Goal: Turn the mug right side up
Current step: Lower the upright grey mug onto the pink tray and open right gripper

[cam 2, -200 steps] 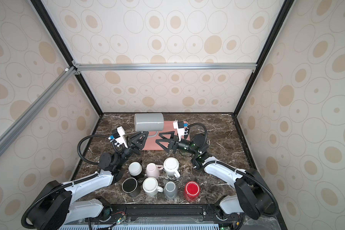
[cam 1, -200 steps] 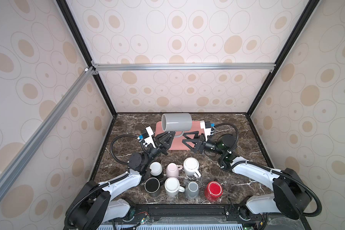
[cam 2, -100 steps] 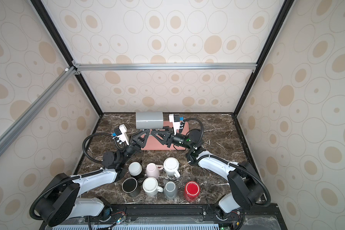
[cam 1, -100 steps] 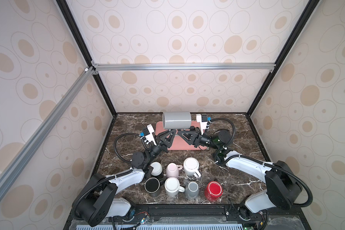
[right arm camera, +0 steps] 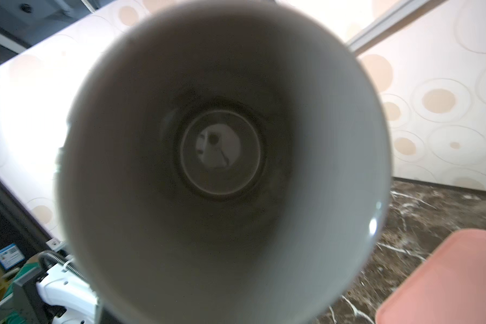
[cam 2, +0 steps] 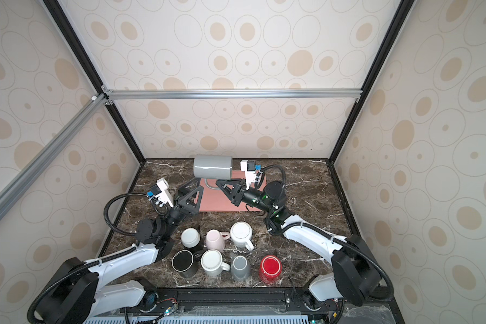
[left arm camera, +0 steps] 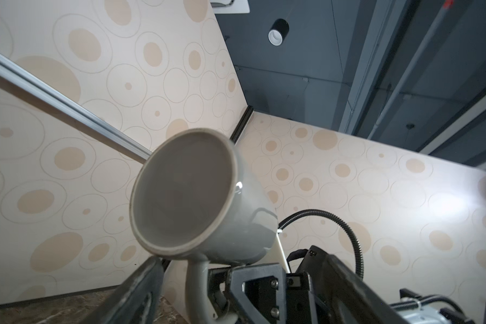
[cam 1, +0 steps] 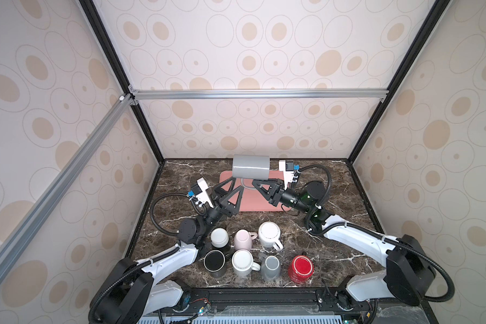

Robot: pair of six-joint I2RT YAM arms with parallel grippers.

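You are reaching both arms inward; your left gripper (cam 1: 236, 183) is gaping wide, your right gripper (cam 1: 255, 183) clamping tight.

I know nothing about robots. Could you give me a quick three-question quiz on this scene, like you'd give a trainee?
1. True or false: the left gripper stands open.
2. The right gripper is shut on which part of the tipped gray mug? A handle, B rim, C base.
3. How many other mugs stand on the marble table, in front of the pink tray?
Key: 1 true; 2 A; 3 seven.
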